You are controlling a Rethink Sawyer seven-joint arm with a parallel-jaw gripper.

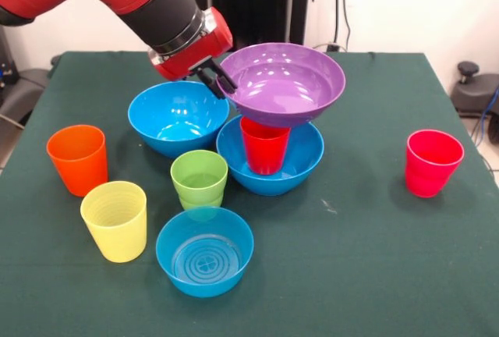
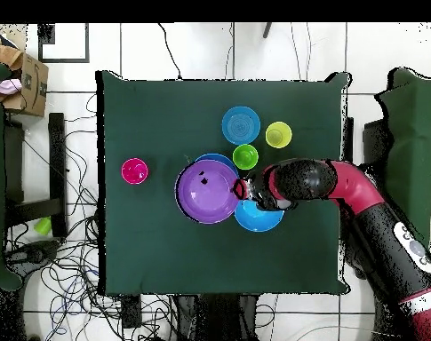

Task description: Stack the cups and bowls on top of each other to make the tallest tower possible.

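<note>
My gripper (image 1: 221, 81) is shut on the left rim of the wide purple bowl (image 1: 284, 83). It holds the bowl level on or just above the red cup (image 1: 265, 147), which stands upright in a large blue bowl (image 1: 273, 172). I cannot tell whether bowl and cup touch. In the overhead view the gripper (image 2: 243, 188) is at the right rim of the purple bowl (image 2: 206, 193). A second large blue bowl (image 1: 178, 117) stands left of the pile. The small blue bowl (image 1: 204, 251) with a ringed bottom sits at the front. The orange cup (image 1: 78, 159), yellow cup (image 1: 115, 220) and pinkish-red cup (image 1: 433, 163) stand apart.
A light green cup (image 1: 199, 175) stands between the pile and the small blue bowl. The green table cloth (image 1: 366, 259) ends at edges all round. Cables lie on the floor around the table (image 2: 67, 275).
</note>
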